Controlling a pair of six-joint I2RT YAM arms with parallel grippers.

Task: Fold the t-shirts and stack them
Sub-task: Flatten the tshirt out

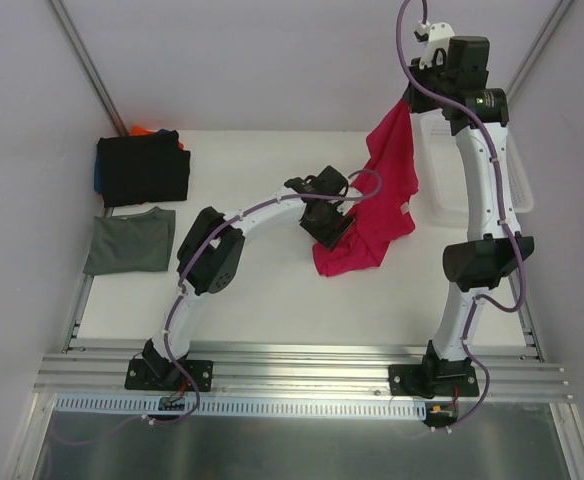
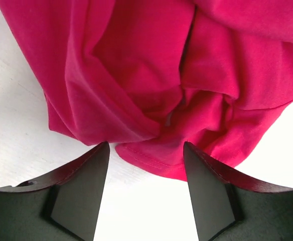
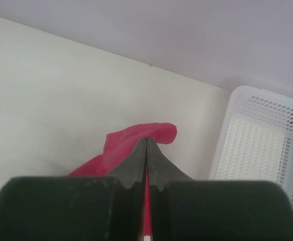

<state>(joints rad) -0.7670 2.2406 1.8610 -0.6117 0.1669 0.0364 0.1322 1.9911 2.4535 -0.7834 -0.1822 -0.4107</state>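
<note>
One pink shirt point(image 1: 377, 215) hung pinched in the right gripper's point(image 3: 146, 145) clamped fingers. The left gripper point(image 2: 146, 144) gaped (empty) at its hem. Four folded shirts point(image 1: 144, 168) lay leftward.

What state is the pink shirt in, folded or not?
Not folded. The pink shirt hangs bunched from the right end effector, shut on it; its lower part lies crumpled on the table.

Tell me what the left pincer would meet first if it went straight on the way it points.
The crimson-pink t-shirt: its bunched hem lies just ahead of the open left pincer. Depth is unclear, but nothing else shows in between.
</note>
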